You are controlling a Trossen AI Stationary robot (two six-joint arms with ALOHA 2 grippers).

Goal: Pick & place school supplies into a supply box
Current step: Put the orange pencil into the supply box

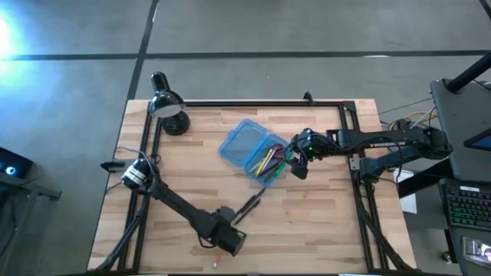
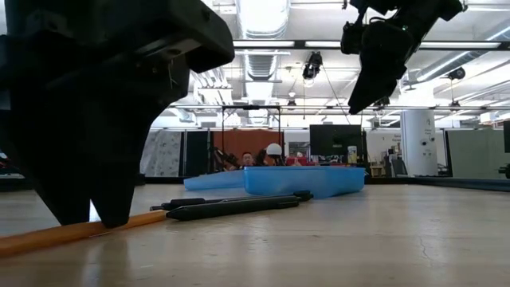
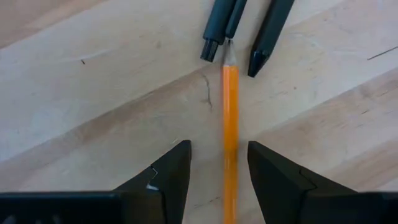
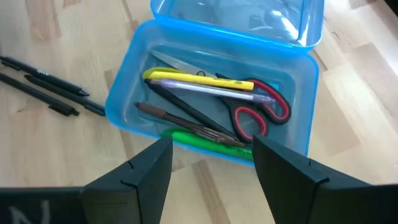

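Left hand (image 3: 219,177) open astride orange pencil (image 3: 230,118); right hand (image 4: 212,168) open, seemingly above supply box (image 4: 124,93).

**Lighting and picture quality**

Lighting is bright and even over the wooden table (image 1: 322,222), with only soft shadows. The high view shows strong glare on the floor (image 1: 11,34) beyond the table's far left corner. In the low view, ceiling lights (image 2: 263,12) burn out white and the left gripper (image 2: 96,215) stands as a dark, unfocused silhouette. The blue box lid (image 4: 249,18) carries pale reflections.
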